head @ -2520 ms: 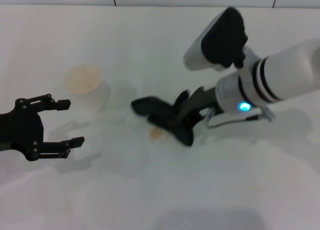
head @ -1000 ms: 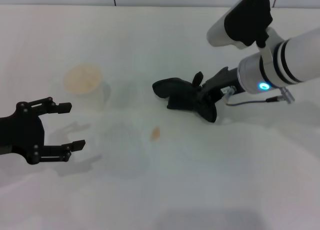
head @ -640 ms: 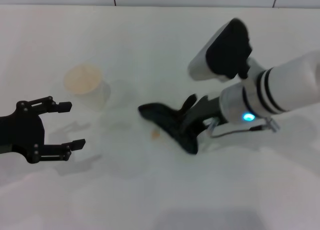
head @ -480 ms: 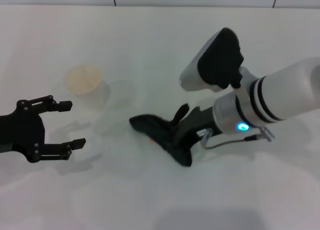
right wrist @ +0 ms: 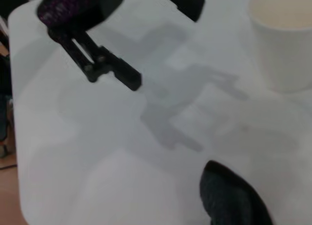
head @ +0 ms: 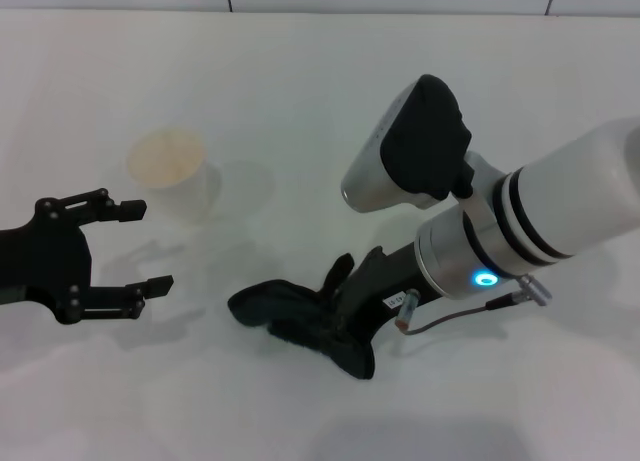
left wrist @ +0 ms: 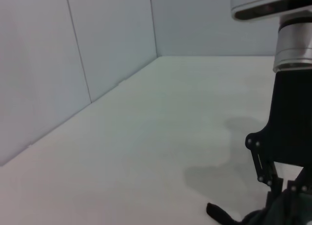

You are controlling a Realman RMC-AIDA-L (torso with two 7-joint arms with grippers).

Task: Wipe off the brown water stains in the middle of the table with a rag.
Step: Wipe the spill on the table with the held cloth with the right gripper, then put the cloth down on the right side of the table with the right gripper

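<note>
My right gripper [head: 347, 319] is shut on the rag [head: 283, 313], a dark cloth pressed flat on the white table [head: 300, 101] in the near middle. The rag trails out to the left of the fingers. Its dark tip [right wrist: 229, 195] shows in the right wrist view, and its edge [left wrist: 233, 218] shows below the right arm in the left wrist view. The brown water stains do not show in any view. My left gripper [head: 140, 248] hovers open and empty at the left, well apart from the rag.
A white paper cup [head: 172, 173] with a tan inside stands upright at the far left of the rag; it also appears as the cup [right wrist: 285, 44] in the right wrist view. A tiled wall [left wrist: 73, 64] borders the table's far side.
My right gripper has swept the rag toward the near left, across the spot where the small brown blotch lay; the blotch no longer shows. The left arm has not moved.
</note>
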